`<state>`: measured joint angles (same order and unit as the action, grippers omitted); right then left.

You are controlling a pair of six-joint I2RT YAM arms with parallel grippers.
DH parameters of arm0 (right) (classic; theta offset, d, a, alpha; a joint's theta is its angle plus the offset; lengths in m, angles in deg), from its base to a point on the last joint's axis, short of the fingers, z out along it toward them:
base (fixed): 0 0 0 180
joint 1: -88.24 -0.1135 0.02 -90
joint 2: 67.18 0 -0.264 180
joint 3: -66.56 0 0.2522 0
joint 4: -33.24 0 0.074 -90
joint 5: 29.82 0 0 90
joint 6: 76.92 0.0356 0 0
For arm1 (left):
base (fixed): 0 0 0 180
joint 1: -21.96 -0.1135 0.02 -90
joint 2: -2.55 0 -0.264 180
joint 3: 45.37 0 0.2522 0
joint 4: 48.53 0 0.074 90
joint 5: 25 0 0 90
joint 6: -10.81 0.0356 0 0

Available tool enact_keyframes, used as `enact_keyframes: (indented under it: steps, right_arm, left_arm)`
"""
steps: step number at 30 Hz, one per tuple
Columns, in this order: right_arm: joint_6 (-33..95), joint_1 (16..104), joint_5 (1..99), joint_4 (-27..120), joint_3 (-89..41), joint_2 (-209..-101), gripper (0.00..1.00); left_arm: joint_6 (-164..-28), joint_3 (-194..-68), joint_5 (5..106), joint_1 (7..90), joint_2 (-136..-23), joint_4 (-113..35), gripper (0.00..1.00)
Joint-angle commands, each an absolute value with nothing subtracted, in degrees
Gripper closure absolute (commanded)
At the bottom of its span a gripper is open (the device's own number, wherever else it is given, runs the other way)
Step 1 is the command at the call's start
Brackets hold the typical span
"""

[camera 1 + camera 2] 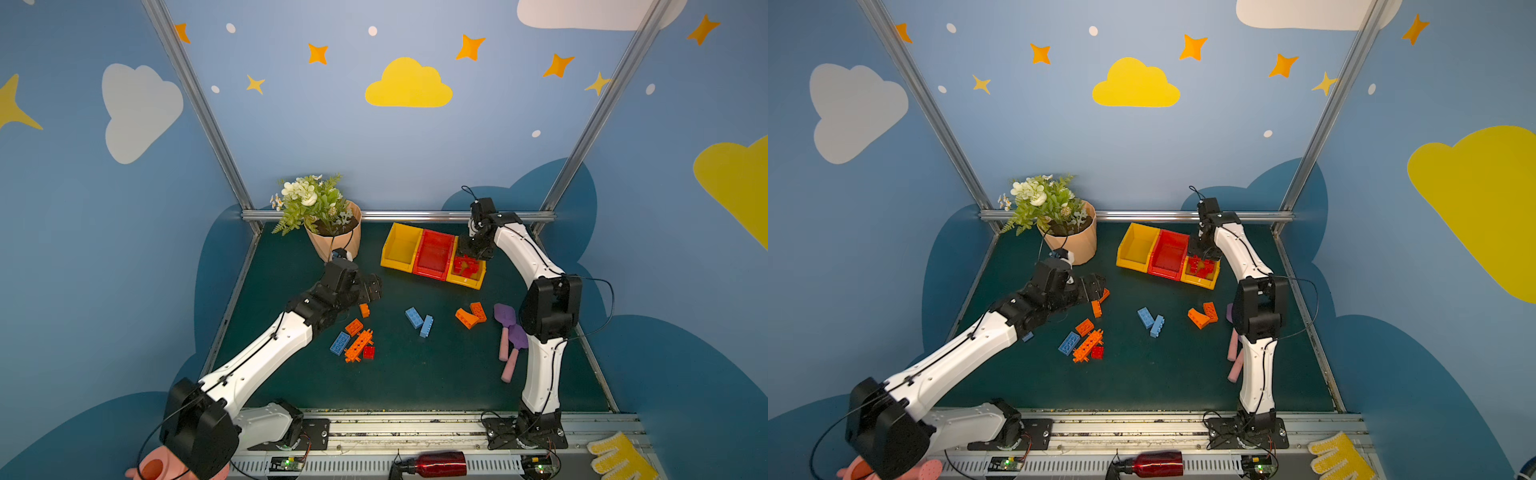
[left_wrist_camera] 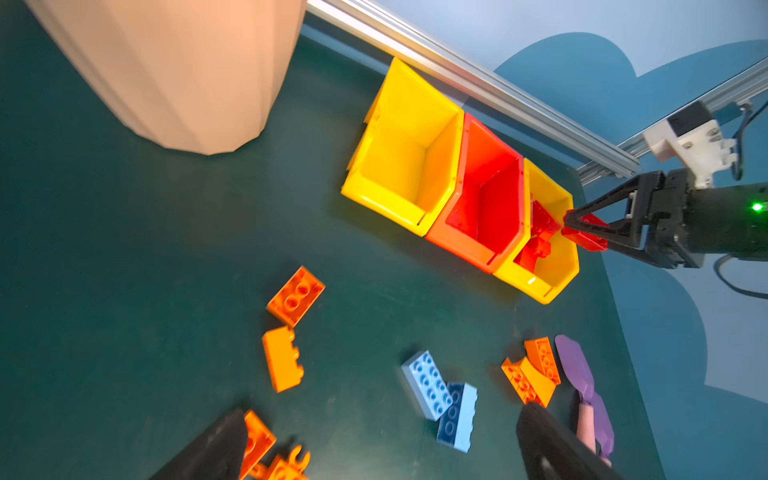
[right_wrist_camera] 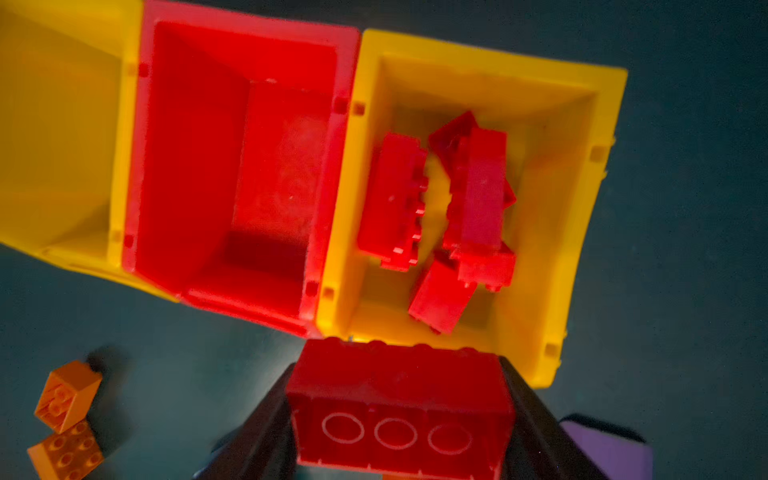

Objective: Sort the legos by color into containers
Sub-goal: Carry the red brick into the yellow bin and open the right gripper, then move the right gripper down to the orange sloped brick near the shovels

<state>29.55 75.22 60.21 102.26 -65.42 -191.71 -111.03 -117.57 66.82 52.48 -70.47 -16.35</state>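
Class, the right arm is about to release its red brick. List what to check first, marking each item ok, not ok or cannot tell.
1. Right tool grips the red brick: ok.
2. That tool hangs above the end yellow bin: ok in both top views.
3. Brick clears that bin's front lip: cannot tell; the right wrist view shows it right at the lip.
4. That bin holds only red bricks: ok.
5. Left tool open, away from the bins: ok.
6. Sorting finished: not ok; orange bricks and blue bricks lie on the mat.
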Motion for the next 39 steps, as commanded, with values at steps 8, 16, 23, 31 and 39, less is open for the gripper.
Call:
enact_keyframes:
  steps: [8, 16, 23, 31, 39]
  right_arm:
    - [27.75, 79.16, 55.84, 101.34, -77.93, -202.34, 0.45]
    - [27.75, 79.4, 52.47, 102.08, -77.85, -201.15, 0.11]
    - [28.77, 76.68, 53.56, 102.28, -69.77, -191.79, 0.08]
    - [32.3, 69.94, 56.02, 101.41, -54.58, -177.8, 0.08]
    - [38.97, 60.81, 57.84, 101.35, -40.76, -166.09, 0.08]
  left_arm:
    - [-111.14, -128.19, 65.02, 51.6, -81.94, -17.2, 0.0]
    - [-110.63, -128.83, 64.67, 50.45, -81.74, -12.8, 0.0]
    - [-109.02, -123.1, 64.3, 48.91, -74.8, -10.53, 0.0]
    - [-108.76, -115.14, 61.64, 48.17, -65.0, -8.8, 0.0]
    - [-111.52, -105.08, 60.4, 48.16, -52.12, -7.0, 0.0]
